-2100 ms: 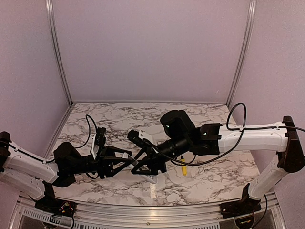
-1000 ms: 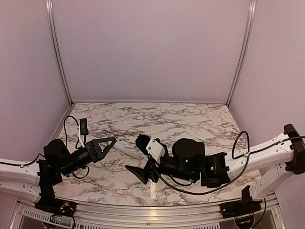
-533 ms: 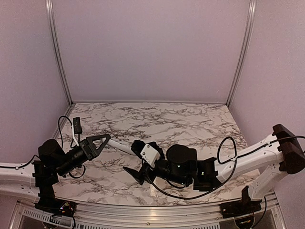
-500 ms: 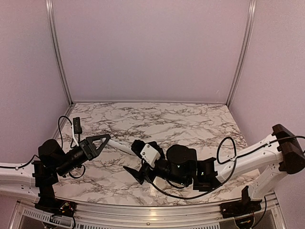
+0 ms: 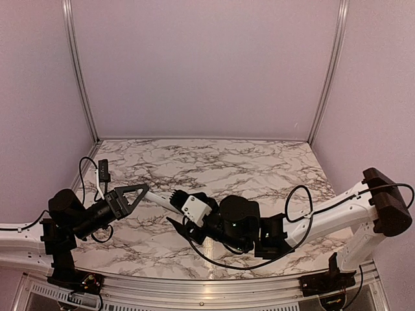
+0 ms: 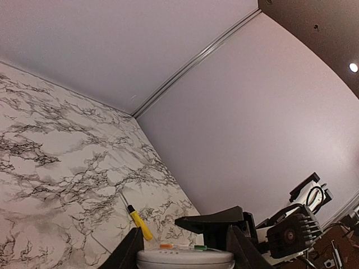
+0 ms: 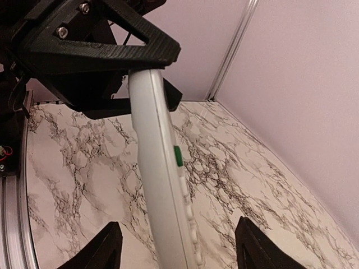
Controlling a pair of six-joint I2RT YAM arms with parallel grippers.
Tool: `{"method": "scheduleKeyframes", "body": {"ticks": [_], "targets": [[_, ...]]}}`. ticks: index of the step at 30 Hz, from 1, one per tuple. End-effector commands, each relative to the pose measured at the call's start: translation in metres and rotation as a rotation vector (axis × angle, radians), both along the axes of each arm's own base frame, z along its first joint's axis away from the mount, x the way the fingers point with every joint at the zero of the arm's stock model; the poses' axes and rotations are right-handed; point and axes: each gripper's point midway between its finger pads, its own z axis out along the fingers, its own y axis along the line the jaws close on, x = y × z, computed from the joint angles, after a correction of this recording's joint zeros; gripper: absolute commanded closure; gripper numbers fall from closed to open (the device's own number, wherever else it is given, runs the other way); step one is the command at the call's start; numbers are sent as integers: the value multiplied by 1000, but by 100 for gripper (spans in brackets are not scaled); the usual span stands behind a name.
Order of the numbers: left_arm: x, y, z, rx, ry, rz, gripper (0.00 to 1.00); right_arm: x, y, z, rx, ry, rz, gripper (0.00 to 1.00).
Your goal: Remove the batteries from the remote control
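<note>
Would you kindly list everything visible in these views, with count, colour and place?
remote control: one, white with a green button, held above the table, running from the left gripper to between the right gripper's fingers.
screwdriver: one, yellow handle, lying on the table.
table: one, white marble with dark veins, beneath everything.
walls: pale lilac, around the table.
left gripper: one, black, shut on the remote control.
right gripper: one, black, open, a finger on either side of the remote control.
</note>
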Motion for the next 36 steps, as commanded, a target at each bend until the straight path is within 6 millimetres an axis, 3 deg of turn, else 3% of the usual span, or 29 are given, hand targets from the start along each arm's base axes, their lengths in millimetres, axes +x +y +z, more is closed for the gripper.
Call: {"method": "scheduleKeyframes", "body": {"ticks": [1, 8, 18, 20, 25, 29, 32, 34, 36], "targets": [[-5, -1, 4, -13, -5, -25, 84, 4, 8, 18, 36, -20, 2, 37], [-7, -3, 6, -15, -8, -41, 84, 6, 8, 17, 34, -18, 8, 58], [-7, -3, 6, -17, -10, -44, 84, 8, 11, 14, 26, -5, 27, 78], [-7, -3, 5, -14, -12, -41, 82, 7, 11, 13, 22, 4, 32, 79], [-6, -2, 4, -8, -23, -31, 73, 10, 10, 13, 27, 46, 27, 100], [-5, -3, 2, 7, -34, -27, 55, 14, 9, 16, 33, 95, 16, 100], [-5, -4, 2, 20, -55, -28, 19, 16, 7, 21, 52, 141, 27, 100], [-4, -5, 2, 32, -72, -24, 3, 17, 5, 25, 67, 179, 46, 100], [-4, -6, 1, 49, -96, -20, 1, 18, 0, 32, 86, 219, 75, 100]]}}
